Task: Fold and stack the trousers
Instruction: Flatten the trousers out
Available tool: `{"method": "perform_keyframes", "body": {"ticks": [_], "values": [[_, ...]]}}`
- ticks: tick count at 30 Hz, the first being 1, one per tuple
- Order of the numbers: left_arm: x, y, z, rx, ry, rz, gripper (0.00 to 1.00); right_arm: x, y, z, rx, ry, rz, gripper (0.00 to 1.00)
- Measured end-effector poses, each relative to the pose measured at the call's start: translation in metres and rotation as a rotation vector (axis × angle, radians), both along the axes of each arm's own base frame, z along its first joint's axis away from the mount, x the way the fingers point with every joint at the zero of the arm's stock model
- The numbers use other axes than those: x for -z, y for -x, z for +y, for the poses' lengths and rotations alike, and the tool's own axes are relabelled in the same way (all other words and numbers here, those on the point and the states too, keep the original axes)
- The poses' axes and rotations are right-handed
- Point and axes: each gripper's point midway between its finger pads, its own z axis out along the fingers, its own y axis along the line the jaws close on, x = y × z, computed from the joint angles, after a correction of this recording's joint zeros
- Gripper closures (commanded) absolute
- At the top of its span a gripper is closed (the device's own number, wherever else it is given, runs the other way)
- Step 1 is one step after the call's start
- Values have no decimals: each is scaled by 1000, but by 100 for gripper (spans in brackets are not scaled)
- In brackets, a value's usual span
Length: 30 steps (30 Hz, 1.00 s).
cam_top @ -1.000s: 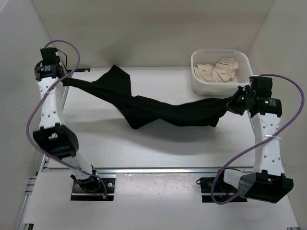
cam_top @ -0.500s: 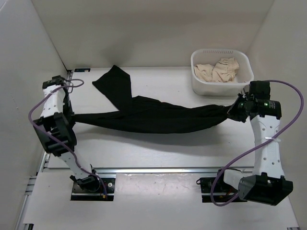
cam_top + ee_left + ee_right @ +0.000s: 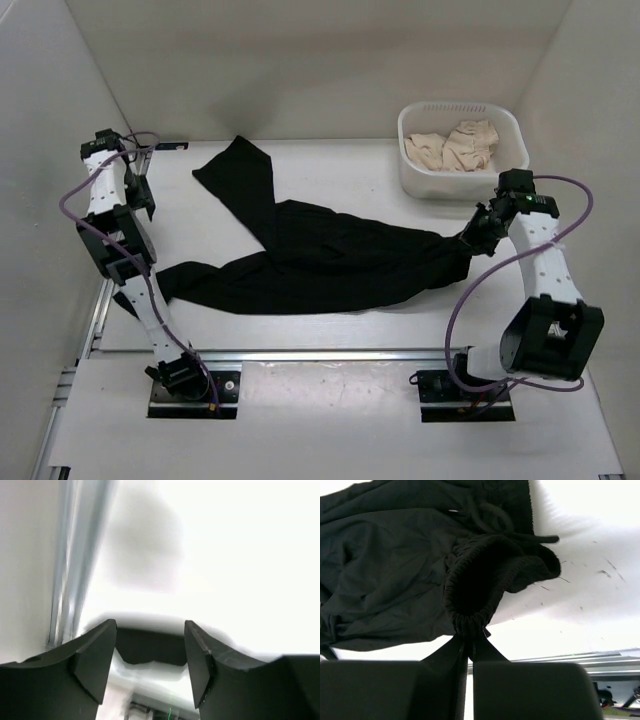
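Right hand [image 3: 469, 644] pinching trousers [image 3: 320, 255] waistband, left hand [image 3: 150, 636] spread empty, apart from them

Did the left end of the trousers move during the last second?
Yes. The left end of the trousers came from the far left corner toward the near rail and now lies on the table.

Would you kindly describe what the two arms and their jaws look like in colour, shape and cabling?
Both the left arm and right arm have white tubular links dotted with small dark spots, joined by bulky black joint housings. A thin purple cable loops loosely along each. The jaws are matte black, wedge-shaped, with flat inner faces.
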Motion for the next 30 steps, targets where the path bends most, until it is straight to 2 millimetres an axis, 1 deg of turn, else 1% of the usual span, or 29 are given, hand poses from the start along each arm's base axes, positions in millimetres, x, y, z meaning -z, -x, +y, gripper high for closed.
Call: {"method": "perform_keyframes", "body": {"ticks": [1, 2, 3, 4, 5, 6, 7, 8, 9, 11, 13, 14, 15, 16, 17, 18, 19, 21, 23, 24, 30], "values": [[5, -21, 7, 1, -11, -46, 30, 6, -4, 2, -5, -15, 17, 100], [10, -36, 11, 4, -17, -81, 30, 12, -7, 3, -8, -25, 32, 100], [15, -42, 13, 4, -15, -97, 15, 14, -8, 4, -12, -34, 37, 100], [19, -38, 11, 5, -12, -96, 13, 14, -10, 5, -14, -41, 35, 100], [22, -31, 9, 6, -8, -90, 13, 13, -10, 5, -16, -42, 30, 100], [24, -18, 4, 1, -11, -88, 13, 11, -10, 5, -19, -40, 21, 100], [23, 5, -3, -2, -4, -60, 15, 8, -10, 5, -20, -37, 7, 100], [21, 18, -8, -3, -6, -58, 15, 6, -9, 5, -22, -35, -2, 100], [17, 36, -15, -4, -10, -64, 17, 3, -9, 4, -22, -31, -13, 100], [5, 79, -29, -9, -25, -66, 22, -1, -7, 2, -20, -22, -32, 100], [-6, 114, -36, -19, -79, -97, 23, -2, -5, 1, -18, -17, -38, 100], [-5, 126, -38, -21, -95, -96, 22, 0, -4, 1, -18, -17, -35, 100], [0, 140, -40, -27, -121, -95, 22, 2, -2, 1, -19, -16, -29, 100], [11, 159, -42, -34, -143, -72, 21, 4, 0, 0, -20, -16, -22, 100], [30, 183, -44, -39, -161, -12, 21, 6, 1, 0, -21, -15, -14, 100], [39, 191, -45, -39, -164, 17, 21, 8, 2, -1, -21, -14, -10, 100], [55, 203, -45, -40, -173, 67, 21, 9, 2, -1, -21, -14, -7, 100], [77, 220, -47, -39, -167, 151, 21, 10, 2, -1, -22, -14, -4, 100], [89, 221, -44, -41, -173, 182, 21, 10, 1, -1, -23, -14, -2, 100], [89, 219, -40, -41, -188, 186, 21, 11, 1, -1, -23, -14, -1, 100], [81, 178, -17, -67, -273, 55, 21, 14, 3, -1, -23, -15, 9, 100]]}}
